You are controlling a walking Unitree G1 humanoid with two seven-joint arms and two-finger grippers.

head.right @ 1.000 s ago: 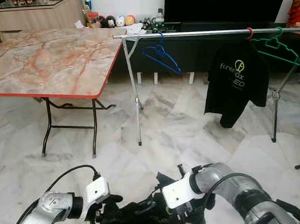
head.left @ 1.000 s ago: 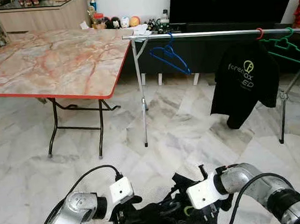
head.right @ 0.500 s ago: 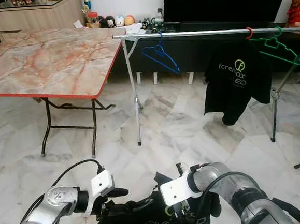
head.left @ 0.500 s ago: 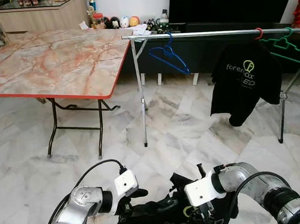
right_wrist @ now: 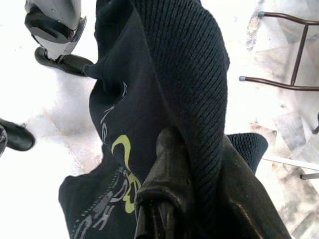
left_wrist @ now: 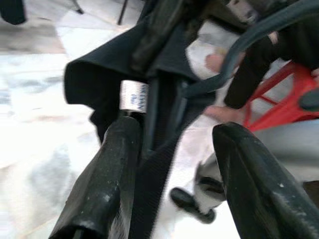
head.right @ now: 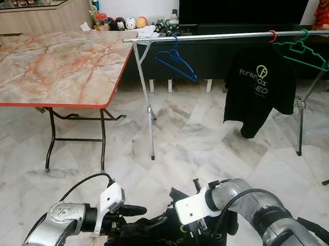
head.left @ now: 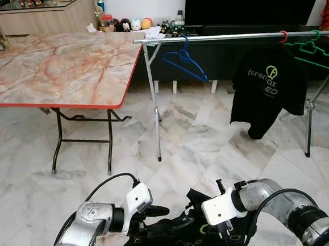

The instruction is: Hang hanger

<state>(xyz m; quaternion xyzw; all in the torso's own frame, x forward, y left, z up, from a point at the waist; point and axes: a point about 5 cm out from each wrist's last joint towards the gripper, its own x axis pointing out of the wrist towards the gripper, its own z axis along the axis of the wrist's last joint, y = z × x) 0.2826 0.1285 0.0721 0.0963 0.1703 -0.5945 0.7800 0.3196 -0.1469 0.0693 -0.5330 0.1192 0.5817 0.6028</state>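
Both grippers low in front of the robot, well short of the clothes rail, carrying a black T-shirt between them. Right gripper is pinched tight on the ribbed collar. Left gripper has its fingers spread, the shirt's neck seam and white label lying between them, not clamped. A dark hanger arcs through the neck opening in the left wrist view; a red stool-like frame shows just beyond it.

On the rail: blue hanger near its table end, then a hung black T-shirt and a green hanger at the far end. The free stretch between blue hanger and hung shirt looks like the target.

Step in hand, as I read it: secure the load before lifting. Close left on the hanger neck, not cloth alone; keep the hook free and upright.

Versus half a second ago: left gripper has moved in closer to the shirt, fabric sits a bit lower, rail scene unchanged.
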